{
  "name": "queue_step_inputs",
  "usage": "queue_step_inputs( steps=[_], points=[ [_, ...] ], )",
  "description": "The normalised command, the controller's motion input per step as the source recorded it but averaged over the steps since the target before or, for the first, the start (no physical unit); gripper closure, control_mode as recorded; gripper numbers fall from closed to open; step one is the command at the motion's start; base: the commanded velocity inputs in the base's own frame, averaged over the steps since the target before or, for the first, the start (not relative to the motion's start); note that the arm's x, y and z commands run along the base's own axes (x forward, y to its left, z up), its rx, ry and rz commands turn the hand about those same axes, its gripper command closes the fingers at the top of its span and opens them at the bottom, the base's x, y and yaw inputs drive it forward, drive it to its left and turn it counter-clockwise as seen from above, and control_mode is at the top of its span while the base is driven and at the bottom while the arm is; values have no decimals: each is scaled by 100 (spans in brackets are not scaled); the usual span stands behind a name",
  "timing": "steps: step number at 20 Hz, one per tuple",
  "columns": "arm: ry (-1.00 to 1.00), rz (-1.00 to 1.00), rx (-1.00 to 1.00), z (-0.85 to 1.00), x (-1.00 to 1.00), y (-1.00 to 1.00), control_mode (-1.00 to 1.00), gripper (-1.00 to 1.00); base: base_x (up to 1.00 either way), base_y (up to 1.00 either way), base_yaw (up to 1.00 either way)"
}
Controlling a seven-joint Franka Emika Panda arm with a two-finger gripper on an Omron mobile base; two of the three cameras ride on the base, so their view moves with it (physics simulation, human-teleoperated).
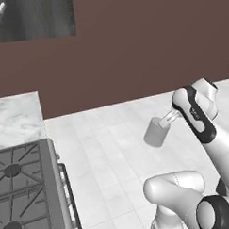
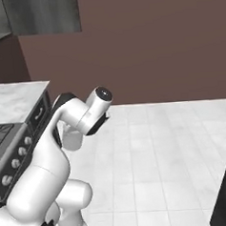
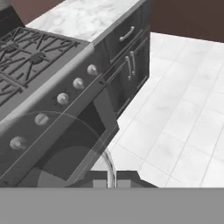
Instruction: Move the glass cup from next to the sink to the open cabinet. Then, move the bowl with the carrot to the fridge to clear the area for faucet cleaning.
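— So, what's the pincer (image 1: pixel 169 118) doing?
— Clamped on the rim of the glass cup (image 1: pixel 155 132), a smooth translucent cylinder held above the pale tiled floor (image 1: pixel 108 149).
— Nearby?
— Gas stove (image 3: pixel 39 65), round knobs, marble counter (image 3: pixel 87 17).

A kitchen: gas stove (image 1: pixel 20 186) (knobbed front), marble counter (image 1: pixel 15 118), tiled floor (image 2: pixel 161 154).
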Motion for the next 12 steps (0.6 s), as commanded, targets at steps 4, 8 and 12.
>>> queue_step_inputs(
  steps=[4, 8, 12],
  points=[
    [0, 0, 0, 0, 0, 0, 100, 100, 100, 14, 27],
    [0, 0, 0, 0, 0, 0, 100, 100, 100, 0, 41],
    [0, 0, 0, 0, 0, 0, 100, 100, 100, -6, 54]
  ],
)
